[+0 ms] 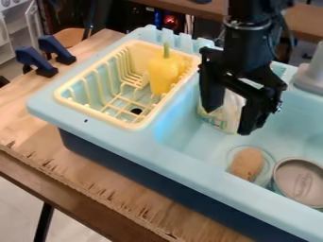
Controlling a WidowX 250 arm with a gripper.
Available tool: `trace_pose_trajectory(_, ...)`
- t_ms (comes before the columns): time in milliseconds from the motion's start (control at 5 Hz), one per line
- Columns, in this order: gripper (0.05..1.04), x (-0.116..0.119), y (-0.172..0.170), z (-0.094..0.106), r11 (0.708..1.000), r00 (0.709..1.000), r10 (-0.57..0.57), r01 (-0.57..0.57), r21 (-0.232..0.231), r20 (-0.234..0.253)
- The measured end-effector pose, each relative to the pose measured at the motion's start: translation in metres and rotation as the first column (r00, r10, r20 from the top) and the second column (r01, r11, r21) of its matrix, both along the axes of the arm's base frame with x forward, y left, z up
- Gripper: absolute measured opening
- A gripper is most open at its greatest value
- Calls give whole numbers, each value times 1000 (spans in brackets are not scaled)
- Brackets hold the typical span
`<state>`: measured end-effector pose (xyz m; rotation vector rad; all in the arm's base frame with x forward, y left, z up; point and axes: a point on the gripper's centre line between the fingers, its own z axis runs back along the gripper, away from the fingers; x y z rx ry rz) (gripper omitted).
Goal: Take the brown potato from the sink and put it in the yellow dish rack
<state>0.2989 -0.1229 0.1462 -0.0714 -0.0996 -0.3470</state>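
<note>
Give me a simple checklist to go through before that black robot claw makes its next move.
1. Gripper over the sink: ok.
2. Its fingers apart: ok.
3. White container in full view: not ok, the gripper partly covers it.
4. Space between gripper and container: cannot tell.
5. Yellow pepper inside the drying rack: ok.
6. Round tin inside the sink: ok.

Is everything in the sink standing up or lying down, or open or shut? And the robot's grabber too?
Gripper: open, fingers apart.
Yellow pepper: upright, stem up.
Dish rack: set in place, holding the pepper.
Can: standing, top closed.
Brown potato-like thing: lying down.
White package: partly hidden, so I can't tell.
</note>
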Motion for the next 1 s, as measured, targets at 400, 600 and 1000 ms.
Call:
trace_pose_trajectory(400, 1002, 2, -17, -32, 979, 999, 54, -53, -195, 4)
trace_pose_trajectory(600, 1002, 1, -25, -38, 965, 996, 84, -78, -251, 15)
trace_pose_trajectory(1000, 949, -3, -32, -52, 966, 996, 62, -74, -247, -56)
